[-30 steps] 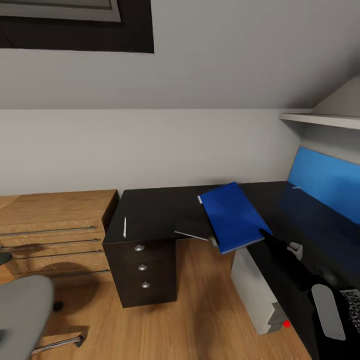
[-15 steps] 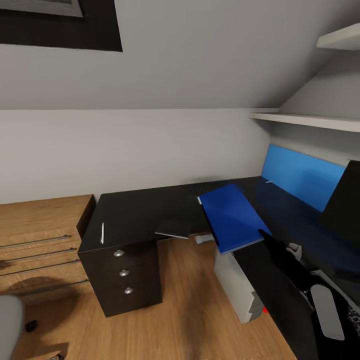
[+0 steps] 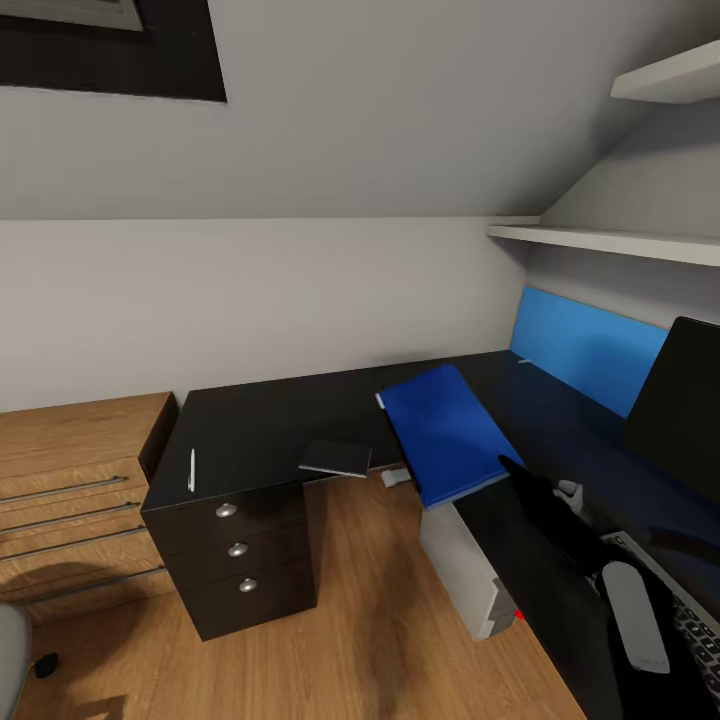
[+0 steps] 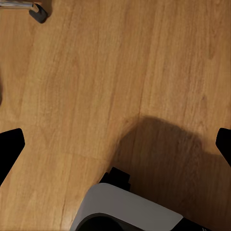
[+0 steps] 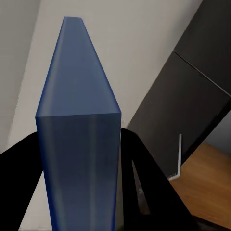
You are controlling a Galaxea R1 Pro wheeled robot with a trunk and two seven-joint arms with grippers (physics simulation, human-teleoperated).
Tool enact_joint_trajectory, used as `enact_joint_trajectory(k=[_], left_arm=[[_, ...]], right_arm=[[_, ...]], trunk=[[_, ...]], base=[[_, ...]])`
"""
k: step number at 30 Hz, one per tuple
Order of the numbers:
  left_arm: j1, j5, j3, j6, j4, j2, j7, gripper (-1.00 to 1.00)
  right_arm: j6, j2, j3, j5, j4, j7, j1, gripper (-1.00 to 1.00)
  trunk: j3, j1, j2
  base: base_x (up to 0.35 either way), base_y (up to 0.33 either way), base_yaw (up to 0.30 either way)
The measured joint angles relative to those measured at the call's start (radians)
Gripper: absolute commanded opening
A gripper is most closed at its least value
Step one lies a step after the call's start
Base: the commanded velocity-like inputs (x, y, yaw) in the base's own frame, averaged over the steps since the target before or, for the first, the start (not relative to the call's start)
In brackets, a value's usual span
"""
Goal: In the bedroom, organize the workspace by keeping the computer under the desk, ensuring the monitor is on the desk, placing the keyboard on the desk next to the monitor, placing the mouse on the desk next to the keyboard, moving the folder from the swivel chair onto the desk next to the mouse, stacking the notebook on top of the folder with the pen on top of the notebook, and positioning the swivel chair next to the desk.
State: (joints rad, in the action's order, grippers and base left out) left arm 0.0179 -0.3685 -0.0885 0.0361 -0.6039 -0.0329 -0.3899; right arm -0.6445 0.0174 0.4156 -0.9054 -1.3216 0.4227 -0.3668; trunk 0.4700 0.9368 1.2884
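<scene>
Black desk (image 3: pixel 270 425) (glossy); oak floor (image 3: pixel 380 620).

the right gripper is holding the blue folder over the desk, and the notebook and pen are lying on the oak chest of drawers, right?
One part is wrong. The right gripper does hold the blue folder over the desk, but the notebook and pen lie on the desk's black top, not on the oak chest of drawers. The head view shows this.
</scene>
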Motion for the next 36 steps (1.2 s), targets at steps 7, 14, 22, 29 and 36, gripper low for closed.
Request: enact_joint_trajectory(k=[7, 14, 22, 29, 36], left_arm=[[0.000, 0.000, 0.000, 0.000, 0.000, 0.000, 0.000, 1.00], [0.000, 0.000, 0.000, 0.000, 0.000, 0.000, 0.000, 1.00], [0.000, -0.001, 0.000, 0.000, 0.000, 0.000, 0.000, 1.00], [0.000, 0.000, 0.000, 0.000, 0.000, 0.000, 0.000, 1.00], [0.000, 0.000, 0.000, 0.000, 0.000, 0.000, 0.000, 1.00]], right_arm=[[0.255, -0.014, -0.041, -0.050, 0.141, -0.267, -0.106, -1.00], [0.632, -0.083, -0.043, -0.094, 0.373, -0.469, -0.301, -1.00], [0.889, -0.136, -0.086, -0.100, 0.557, -0.494, -0.330, -1.00], [0.919, -0.167, -0.092, -0.116, 0.601, -0.444, -0.332, -1.00], [0.922, -0.168, -0.088, -0.230, 0.603, -0.405, -0.332, -1.00]], trunk=[[0.000, 0.000, 0.000], [0.000, 0.000, 0.000], [0.000, 0.000, 0.000], [0.000, 0.000, 0.000], [0.000, 0.000, 0.000]], base=[[0.000, 0.000, 0.000], [0.000, 0.000, 0.000], [0.000, 0.000, 0.000], [0.000, 0.000, 0.000], [0.000, 0.000, 0.000]])
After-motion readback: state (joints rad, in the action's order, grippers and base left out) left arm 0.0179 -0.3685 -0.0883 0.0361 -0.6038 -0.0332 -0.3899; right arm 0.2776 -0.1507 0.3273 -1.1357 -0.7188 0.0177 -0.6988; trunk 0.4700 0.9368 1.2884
